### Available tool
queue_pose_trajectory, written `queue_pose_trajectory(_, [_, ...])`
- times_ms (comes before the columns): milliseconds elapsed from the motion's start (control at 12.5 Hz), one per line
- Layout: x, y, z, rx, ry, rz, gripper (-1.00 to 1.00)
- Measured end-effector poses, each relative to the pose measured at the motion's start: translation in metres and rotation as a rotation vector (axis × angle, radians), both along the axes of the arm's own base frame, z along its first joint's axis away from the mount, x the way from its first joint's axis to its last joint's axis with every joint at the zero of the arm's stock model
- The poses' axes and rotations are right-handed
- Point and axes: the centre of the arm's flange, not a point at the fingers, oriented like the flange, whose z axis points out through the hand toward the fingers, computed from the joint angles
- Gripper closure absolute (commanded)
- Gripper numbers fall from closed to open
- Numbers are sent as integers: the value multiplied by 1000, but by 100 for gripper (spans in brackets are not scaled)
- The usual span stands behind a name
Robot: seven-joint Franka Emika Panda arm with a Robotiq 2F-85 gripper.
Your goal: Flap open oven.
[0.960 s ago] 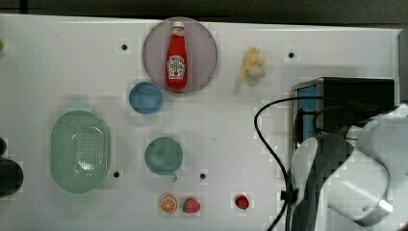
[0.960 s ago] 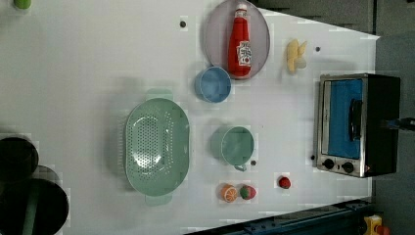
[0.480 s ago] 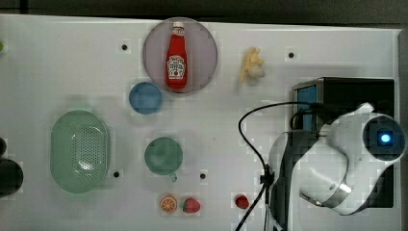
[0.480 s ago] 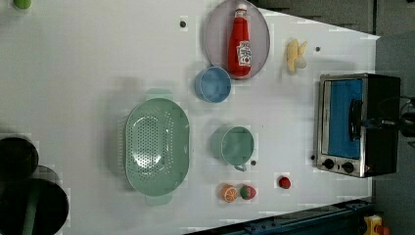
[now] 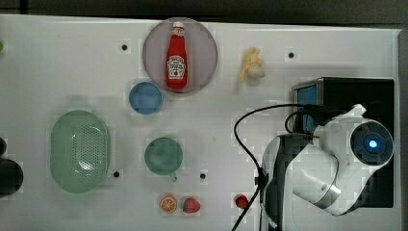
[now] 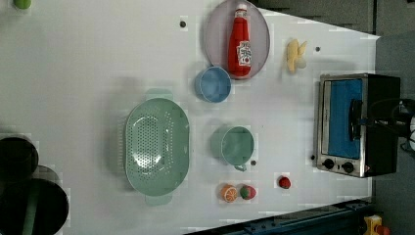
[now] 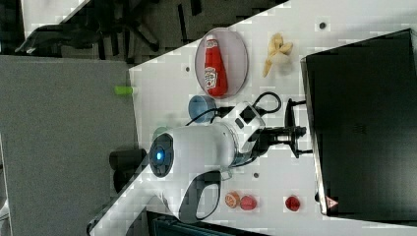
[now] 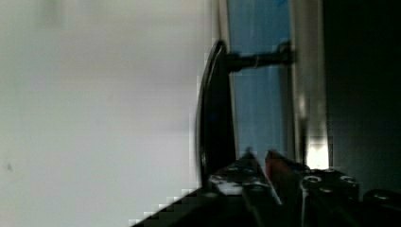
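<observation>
The black oven (image 6: 379, 98) stands at the left view's right, its silver frame and blue glass door (image 6: 342, 115) looking shut, with black knobs (image 6: 337, 165) at one end. My white arm (image 5: 332, 168) hangs over the oven's front in the top view. In the right view my gripper (image 7: 297, 132) reaches the dark bar handle (image 7: 289, 110) at the oven's front edge. The wrist view has the handle (image 8: 213, 118) just beside my gripper (image 8: 258, 157), whose fingers (image 8: 279, 165) look shut and lie between the bar and the glass (image 8: 257, 94).
A ketchup bottle (image 5: 176, 57) lies on a grey plate (image 5: 204, 48). A blue bowl (image 5: 146, 97), green colander (image 5: 79, 151), green mug (image 5: 163, 156), banana (image 5: 252, 65) and small fruits (image 5: 180, 205) sit on the white table (image 5: 72, 62). A black cable (image 5: 250, 120) loops beside the arm.
The arm has come down at the oven's front. In the left view its dark end has come in from the right edge over the oven to the handle. The door has not moved.
</observation>
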Motion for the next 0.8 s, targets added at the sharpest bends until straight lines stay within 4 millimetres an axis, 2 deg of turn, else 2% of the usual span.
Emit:
queue_pose_trajectory(240, [-3,2,-7,-14,2,13,65])
queue_pose_trajectory(400, [1,7,-9,-77,48,84,65])
queue_pose_trajectory(560, [9,26,-13,-149,82,137,65])
queue_pose_trajectory(800, [16,54,-20,-200,97,118,65])
